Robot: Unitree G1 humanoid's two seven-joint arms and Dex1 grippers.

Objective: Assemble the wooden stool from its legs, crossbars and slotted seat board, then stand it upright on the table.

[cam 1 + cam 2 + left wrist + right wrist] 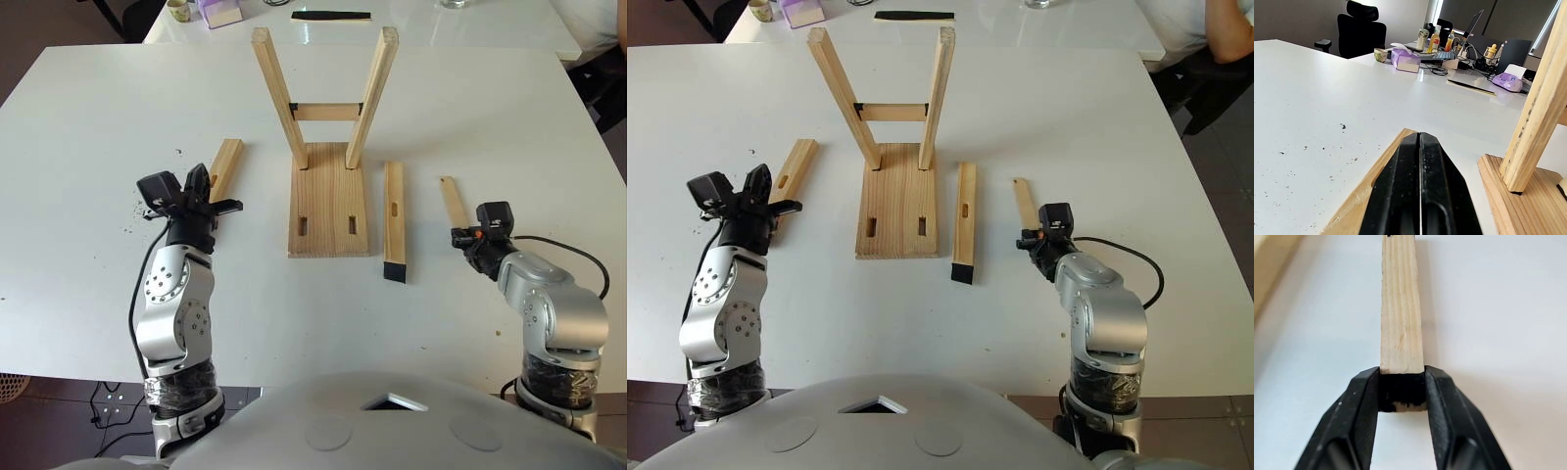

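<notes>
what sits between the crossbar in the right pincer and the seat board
One loose leg with a black tip lies flat on the table, between the crossbar that the right pincer grips by its end and the seat board, running alongside both. Nothing else visible stands in that gap.

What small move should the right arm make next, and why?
Probably lift the crossbar slightly off the table. The right tool is closed on its near end, and it lies flat, apart from the slotted loose leg that it likely fits.
</notes>
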